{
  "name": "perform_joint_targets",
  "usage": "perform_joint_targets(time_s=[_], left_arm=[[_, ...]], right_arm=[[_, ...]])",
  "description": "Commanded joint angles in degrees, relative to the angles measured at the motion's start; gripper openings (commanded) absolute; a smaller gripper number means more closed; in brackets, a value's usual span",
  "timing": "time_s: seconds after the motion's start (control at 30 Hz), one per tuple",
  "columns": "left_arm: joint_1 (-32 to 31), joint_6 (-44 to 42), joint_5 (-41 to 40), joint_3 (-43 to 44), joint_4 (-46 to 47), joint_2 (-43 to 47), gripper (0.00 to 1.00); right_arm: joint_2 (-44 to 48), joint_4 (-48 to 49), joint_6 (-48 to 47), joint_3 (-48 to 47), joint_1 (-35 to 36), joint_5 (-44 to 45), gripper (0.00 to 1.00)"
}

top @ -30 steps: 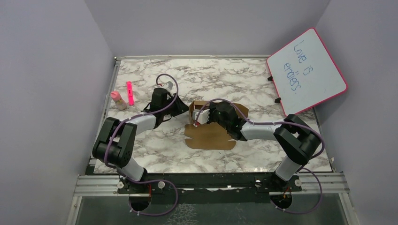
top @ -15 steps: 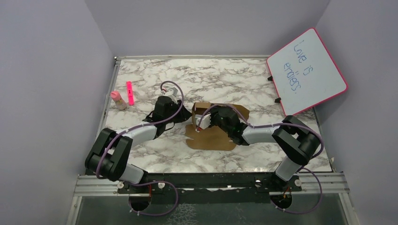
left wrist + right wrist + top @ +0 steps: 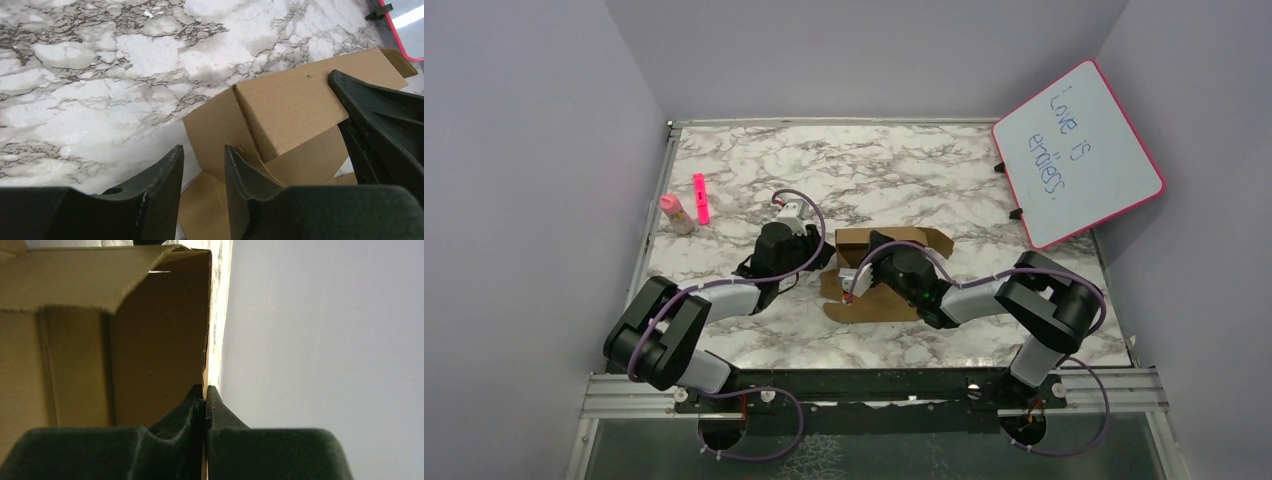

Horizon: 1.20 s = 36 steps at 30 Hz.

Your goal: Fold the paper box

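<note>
The paper box (image 3: 894,241) is a brown cardboard sheet, partly folded, at the middle of the marble table. Its back wall stands up and its base panel (image 3: 879,303) lies flat. My left gripper (image 3: 820,263) is at the box's left end, open with a narrow gap. In the left wrist view its fingers (image 3: 167,172) sit just short of the box's left side flap (image 3: 215,127), not holding it. My right gripper (image 3: 862,280) is over the base and shut on a thin upright panel edge of the box (image 3: 150,340); the fingertips meet at my right gripper (image 3: 205,390).
A pink marker (image 3: 701,198) and a small pink-capped bottle (image 3: 674,213) lie at the left edge. A pink-framed whiteboard (image 3: 1079,150) leans at the back right. Grey walls enclose the table on three sides.
My left gripper has swung nearer, to the box's left end. My right gripper has shifted nearer with the panel in it, and the box's back wall now stands more upright.
</note>
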<state>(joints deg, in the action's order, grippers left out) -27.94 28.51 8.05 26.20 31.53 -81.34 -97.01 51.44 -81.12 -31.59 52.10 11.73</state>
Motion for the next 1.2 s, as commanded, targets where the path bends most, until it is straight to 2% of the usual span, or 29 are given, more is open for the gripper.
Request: perform_joint_targets(time_s=[0.0,0.4,0.67,1.17], left_arm=[[-1.6,-3.7,-0.2,-1.5,8.7,-0.8,0.39],[-1.9,-6.1,-1.0,-4.9,11.0,-0.4,0.48],[-2.2,-9.1,-0.5,-8.2,16.5,0.7,0.55],[-3.6,-13.1,-1.3,-4.5,25.2,-7.3,0.59]], right_arm=[[-1.6,2.8,-1.8,0.8,0.8,1.6,0.06],[-5.1,6.4,-4.6,1.9,1.4,3.2,0.05],[-5.9,7.2,-4.5,1.8,1.8,3.3,0.05],[-5.1,2.5,-2.4,0.7,2.3,2.2,0.04]])
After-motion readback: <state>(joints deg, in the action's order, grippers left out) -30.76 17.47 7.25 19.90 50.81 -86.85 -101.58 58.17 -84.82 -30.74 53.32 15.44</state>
